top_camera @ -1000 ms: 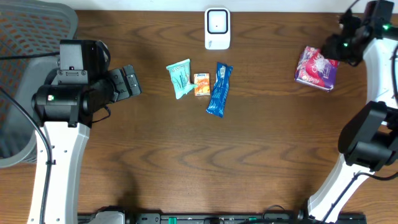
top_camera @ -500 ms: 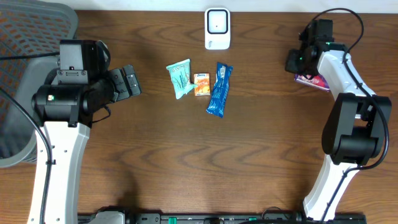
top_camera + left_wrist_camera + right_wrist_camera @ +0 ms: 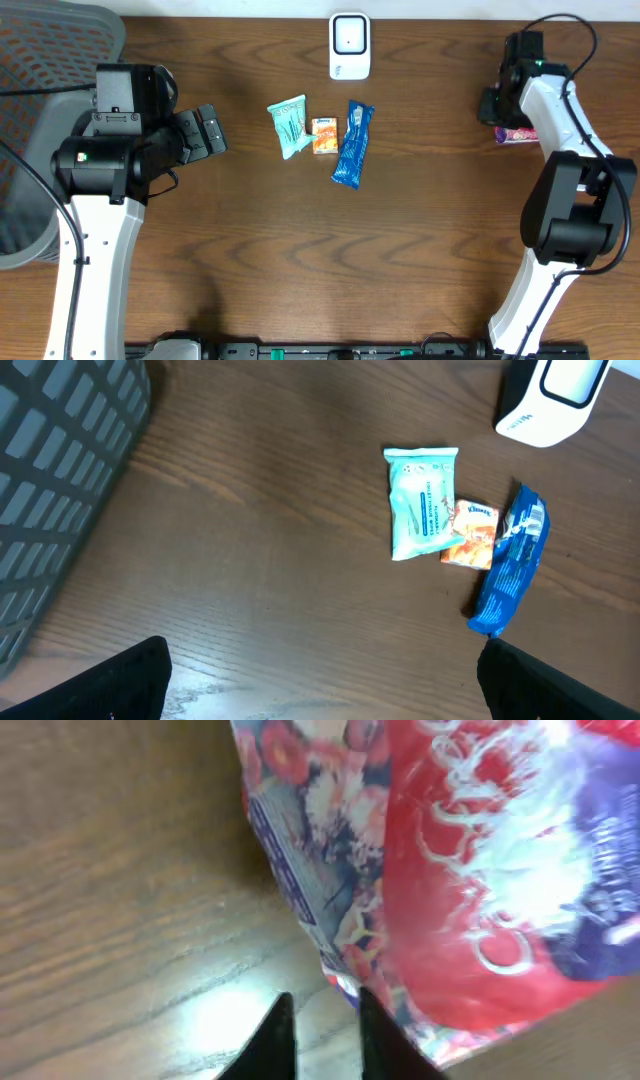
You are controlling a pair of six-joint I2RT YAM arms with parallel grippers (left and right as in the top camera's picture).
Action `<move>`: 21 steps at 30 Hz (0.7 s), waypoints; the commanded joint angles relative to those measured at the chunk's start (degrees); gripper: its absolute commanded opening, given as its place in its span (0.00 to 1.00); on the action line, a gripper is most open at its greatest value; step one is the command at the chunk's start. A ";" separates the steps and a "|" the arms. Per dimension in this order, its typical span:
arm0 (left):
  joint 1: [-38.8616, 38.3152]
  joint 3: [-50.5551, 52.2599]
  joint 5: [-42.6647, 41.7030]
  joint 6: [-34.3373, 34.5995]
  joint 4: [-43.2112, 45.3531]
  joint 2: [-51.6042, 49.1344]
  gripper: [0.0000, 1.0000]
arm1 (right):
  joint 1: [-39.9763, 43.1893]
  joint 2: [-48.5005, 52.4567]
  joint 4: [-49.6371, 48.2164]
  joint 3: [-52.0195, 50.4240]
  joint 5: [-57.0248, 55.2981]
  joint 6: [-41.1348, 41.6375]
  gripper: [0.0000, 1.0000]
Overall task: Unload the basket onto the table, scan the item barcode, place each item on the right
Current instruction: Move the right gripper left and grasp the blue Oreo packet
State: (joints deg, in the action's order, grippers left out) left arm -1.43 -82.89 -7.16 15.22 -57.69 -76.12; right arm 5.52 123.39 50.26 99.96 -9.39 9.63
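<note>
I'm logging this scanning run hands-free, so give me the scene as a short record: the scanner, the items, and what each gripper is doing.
scanner: white scanner, top centre of the overhead view
centre items: teal packet, orange packet, blue packet, side by side
right item: red and purple packet, lying far right
left gripper: open, empty, apart from the items
right gripper: fingers nearly together at that packet's corner; grip unclear
</note>
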 commanded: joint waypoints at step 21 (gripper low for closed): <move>0.17 -0.04 0.31 0.09 -0.13 0.13 0.98 | -15.13 0.61 -6.19 -6.14 42.45 7.50 0.43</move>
State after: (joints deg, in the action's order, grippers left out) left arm -1.43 -82.89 -7.16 15.22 -57.67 -76.12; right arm -7.68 123.39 47.77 97.67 33.45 7.27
